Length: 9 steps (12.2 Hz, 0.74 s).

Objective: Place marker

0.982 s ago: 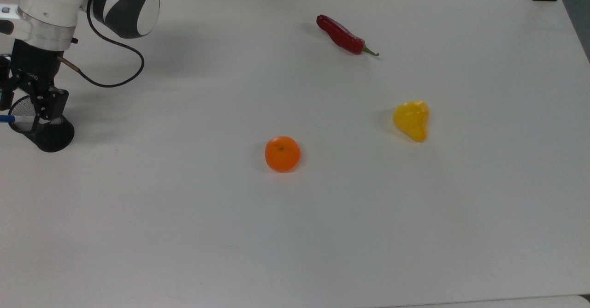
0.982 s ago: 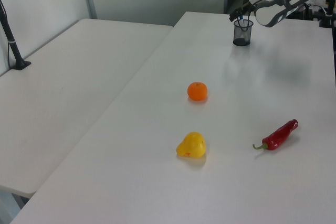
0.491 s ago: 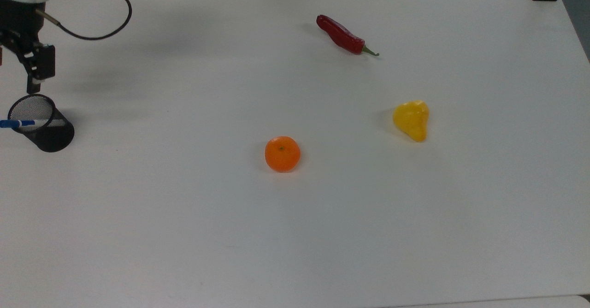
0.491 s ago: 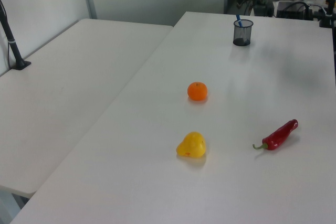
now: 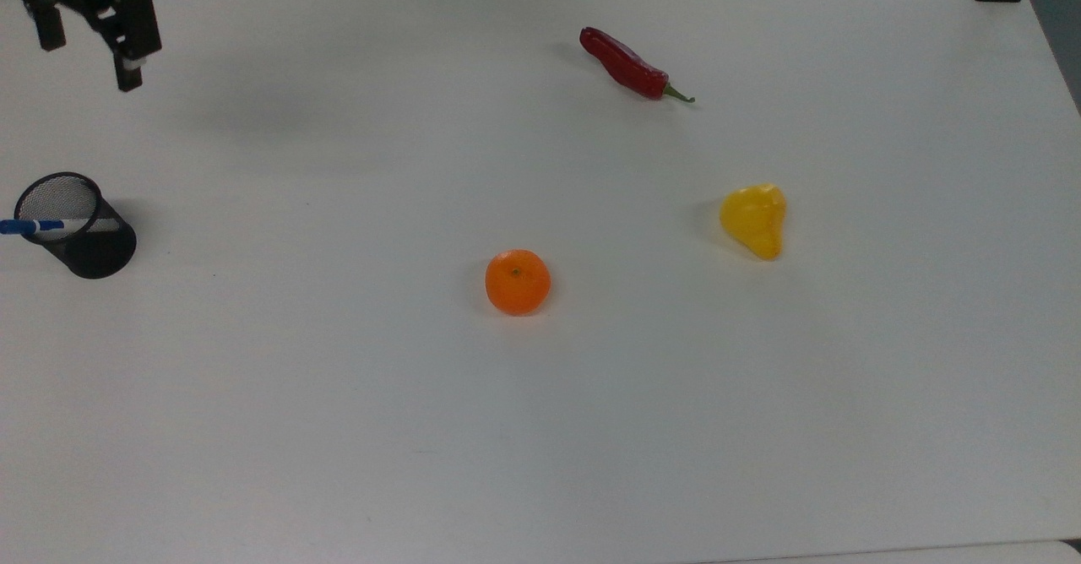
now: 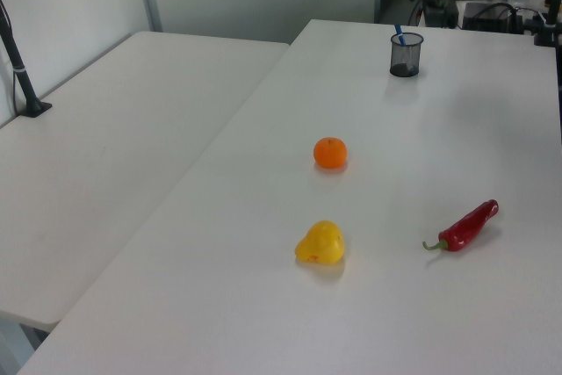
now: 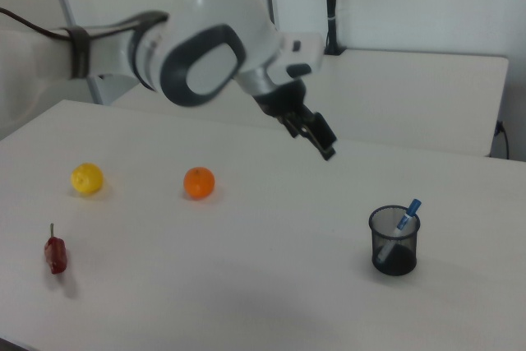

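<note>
Gripper (image 5: 89,40) has lifted away—apparently empty—from cup (image 5: 93,247).

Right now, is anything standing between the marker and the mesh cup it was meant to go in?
Nothing visible does. The marker already stands tilted inside the black mesh cup, blue end poking over the rim. The gripper hangs open, apart from the cup. The orange lies far off on the table.

The top view looks steeply down on the white table (image 5: 591,429); left and right views face it from seemingly opposite ends, sharing the mesh cup (image 6: 406,55).
</note>
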Each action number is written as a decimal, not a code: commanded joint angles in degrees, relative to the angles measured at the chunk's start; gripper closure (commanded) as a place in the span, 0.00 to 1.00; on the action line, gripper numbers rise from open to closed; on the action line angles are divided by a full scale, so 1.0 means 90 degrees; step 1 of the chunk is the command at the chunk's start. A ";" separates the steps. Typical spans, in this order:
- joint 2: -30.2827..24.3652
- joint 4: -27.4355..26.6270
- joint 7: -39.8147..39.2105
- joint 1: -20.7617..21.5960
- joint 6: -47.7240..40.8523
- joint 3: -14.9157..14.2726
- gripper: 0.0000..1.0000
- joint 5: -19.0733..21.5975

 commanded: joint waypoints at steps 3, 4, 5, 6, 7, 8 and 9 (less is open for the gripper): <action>-0.0800 0.0456 0.0423 -0.0027 -0.2337 0.1047 0.00 0.0139; -0.0888 0.0466 0.0579 -0.0037 -0.2504 0.1262 0.00 0.0139; -0.0995 0.0505 0.0706 -0.0037 -0.2622 0.1419 0.00 0.0139; -0.1122 0.0515 0.0823 -0.0018 -0.2952 0.1633 0.00 0.0149; -0.1152 0.0525 0.0834 0.0011 -0.3177 0.1780 0.00 0.0178; -0.1239 0.0515 0.0834 0.0041 -0.3334 0.2004 0.00 0.0323; -0.1240 0.0515 0.0834 0.0051 -0.3365 0.2151 0.00 0.0354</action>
